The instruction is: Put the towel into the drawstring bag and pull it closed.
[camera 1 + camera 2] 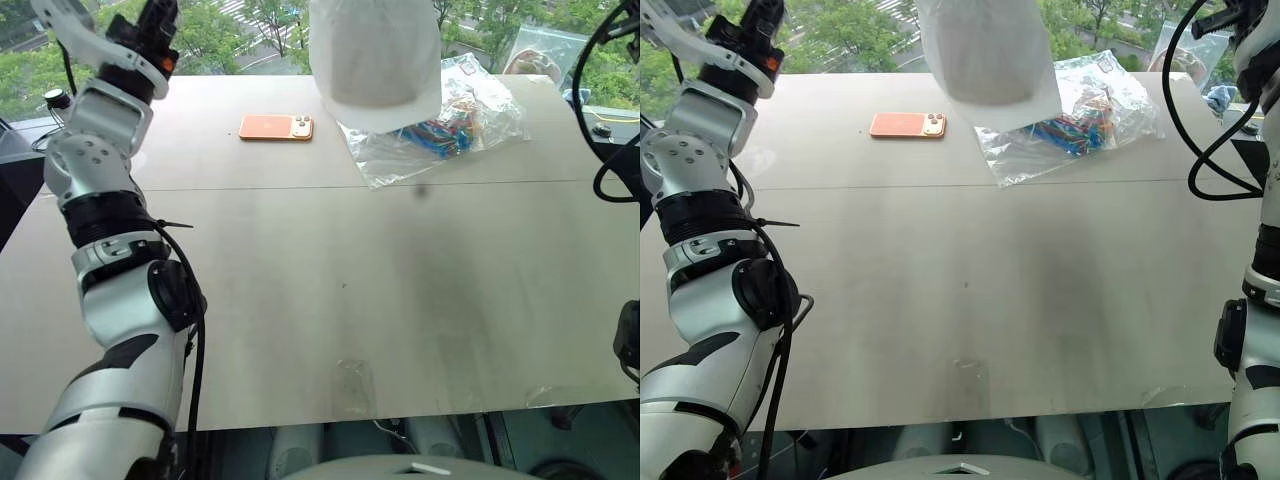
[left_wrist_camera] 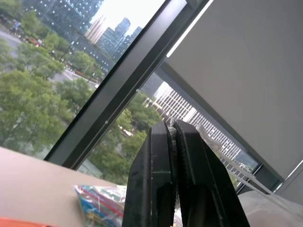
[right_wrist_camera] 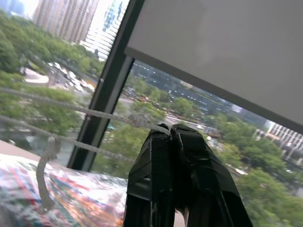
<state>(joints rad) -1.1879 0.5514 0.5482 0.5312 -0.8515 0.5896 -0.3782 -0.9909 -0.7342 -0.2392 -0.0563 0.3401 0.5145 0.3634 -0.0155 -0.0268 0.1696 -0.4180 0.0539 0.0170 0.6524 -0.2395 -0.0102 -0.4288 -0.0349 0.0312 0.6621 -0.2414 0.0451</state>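
**A:** Where is the drawstring bag (image 1: 375, 55)?

**B:** At twelve o'clock in the head views, hanging in the air above the far edge of the table (image 1: 300, 300), with its bottom seam clear of the surface. It is milky-white and bulges. A rounded, greyer bulk shows through the fabric, but I cannot tell whether that is the towel.

**A:** And the left gripper (image 2: 173, 124)?

**B:** It is raised at about ten o'clock from the bag. In its wrist view the two black fingers are pressed together with a sliver of something pale and fuzzy pinched in the seam. Thin white strands of the cord (image 3: 104, 113) run off beside them, so I read that as a clamp on the cord.

**A:** The right gripper (image 3: 170, 130)?

**B:** Its fingers are also together, tip to tip. In its wrist view two white strands of cord stretch taut across the window and meet at the fingertips, so it is pinched on the cord too.

**A:** What else is on the table?

**B:** An orange phone (image 1: 276, 127) lies flat at eleven o'clock, well apart from the rest. A clear plastic bag (image 1: 450, 125) with colourful contents lies at one o'clock. It is partly behind the hanging pouch, and I cannot tell whether the two touch.
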